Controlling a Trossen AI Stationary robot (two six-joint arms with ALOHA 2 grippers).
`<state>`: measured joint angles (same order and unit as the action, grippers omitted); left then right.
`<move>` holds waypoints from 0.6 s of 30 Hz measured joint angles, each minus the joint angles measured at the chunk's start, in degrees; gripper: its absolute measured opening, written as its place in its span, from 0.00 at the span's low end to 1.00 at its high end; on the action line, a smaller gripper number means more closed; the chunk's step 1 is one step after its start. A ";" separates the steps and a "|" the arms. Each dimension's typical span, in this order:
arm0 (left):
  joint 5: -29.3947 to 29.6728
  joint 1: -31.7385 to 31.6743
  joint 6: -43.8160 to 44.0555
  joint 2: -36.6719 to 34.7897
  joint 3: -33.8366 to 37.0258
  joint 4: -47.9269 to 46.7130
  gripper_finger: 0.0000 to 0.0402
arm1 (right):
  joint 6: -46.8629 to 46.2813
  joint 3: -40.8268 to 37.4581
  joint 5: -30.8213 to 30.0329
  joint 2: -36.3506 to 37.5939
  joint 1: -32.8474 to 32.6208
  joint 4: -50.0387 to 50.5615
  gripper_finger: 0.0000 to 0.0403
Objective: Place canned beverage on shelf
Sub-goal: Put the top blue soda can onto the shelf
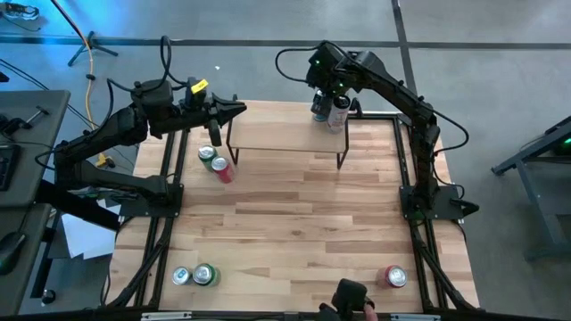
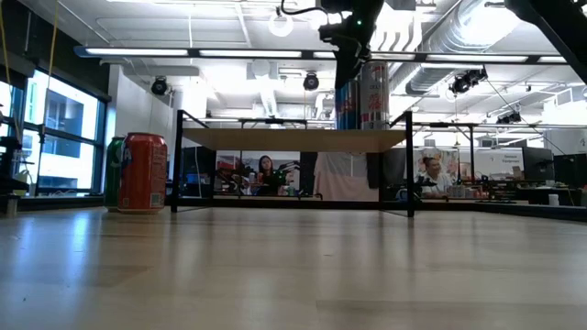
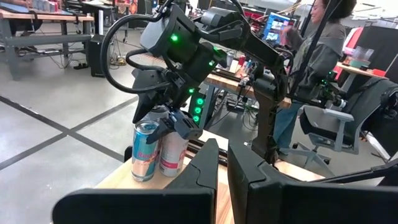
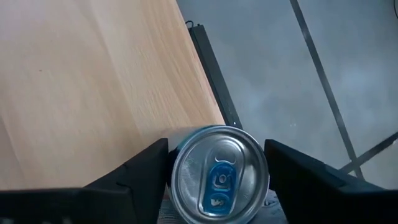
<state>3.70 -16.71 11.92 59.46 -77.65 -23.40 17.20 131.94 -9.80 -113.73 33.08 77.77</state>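
A: At the far edge of the table, toward one o'clock in the high view, we see the right gripper (image 1: pixel 326 100) poised over the shelf (image 1: pixel 284 135), its fingers set on either side of a tall blue-and-silver can (image 4: pixel 219 174).

B: Are they pressing on it? In the right wrist view we look straight down on the can's top, a dark finger close on each flank, but we cannot tell whether they touch or stand just clear.

A: Agreed. In the left wrist view that can (image 3: pixel 145 152) stands upright beside a second can, white and pink (image 3: pixel 171 150), the two touching or nearly so, at the shelf's far right corner.

B: In the low view we see them upright on the board (image 2: pixel 293 139), the right gripper (image 2: pixel 347 57) coming down from twelve o'clock.

A: The left gripper (image 1: pixel 234 110) waits at about eleven o'clock, level with the shelf's left end. In its own wrist view the two fingers (image 3: pixel 202 171) stand close together with only a narrow slit between them, holding nothing.

B: On the table just left of the shelf's left legs, we count a green can (image 1: pixel 207 154) and a red can (image 1: pixel 221 168). At the near edge, around seven o'clock, a silver can (image 1: pixel 182 275) and another green one (image 1: pixel 205 275) stand together; at five o'clock, a pink can (image 1: pixel 393 277).

A: Beyond the table, a person stands by a desk in the room.
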 joint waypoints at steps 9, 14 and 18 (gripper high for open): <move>0.00 0.00 0.02 0.00 0.00 -0.01 0.00 | 4.61 0.02 4.16 0.00 -0.11 -1.20 0.53; -0.01 0.00 0.04 0.00 0.00 0.54 0.00 | 5.71 0.02 4.52 0.00 -0.11 -2.03 0.53; 0.00 0.00 0.02 0.00 0.00 0.63 0.00 | 5.79 0.02 4.52 0.00 -0.11 -4.71 0.53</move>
<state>3.70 -16.71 11.94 59.46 -77.65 -22.76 22.99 131.96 -5.28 -113.73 32.97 73.05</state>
